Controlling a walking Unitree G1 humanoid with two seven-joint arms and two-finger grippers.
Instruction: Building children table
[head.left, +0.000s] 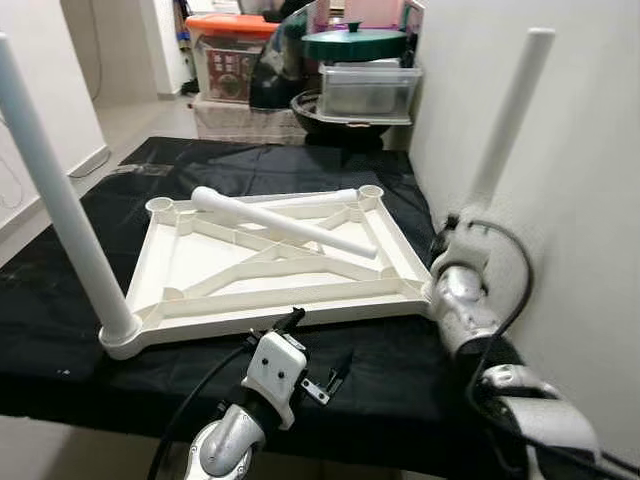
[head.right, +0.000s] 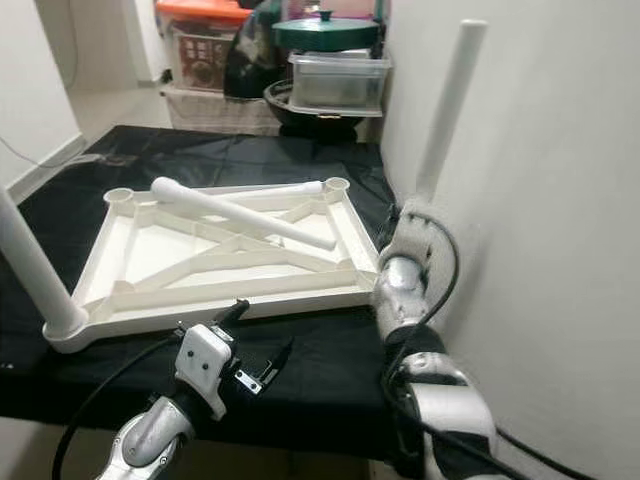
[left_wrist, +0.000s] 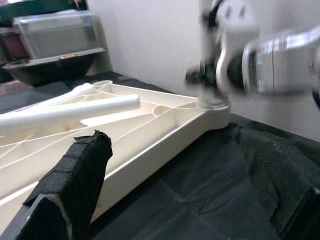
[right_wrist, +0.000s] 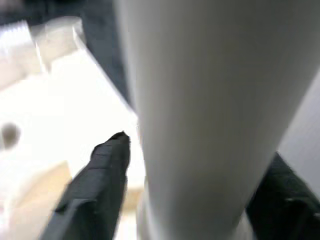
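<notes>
Tabletop (head.left: 200, 262) lies underside up, ribbed and cream; right tool (right_wrist: 192, 185) clamps its corner leg (head.left: 512, 110), left tool (left_wrist: 175, 195) spread apart

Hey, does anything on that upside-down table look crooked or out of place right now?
No: the leg held by the right gripper at the near right corner stands straight. Two more legs lie loose across the tabletop frame, not yet fitted.

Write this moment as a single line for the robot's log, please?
stage: fitting legs | right gripper: around upright leg at tabletop corner | left gripper: open, free | spare leg: lying on tabletop
</notes>
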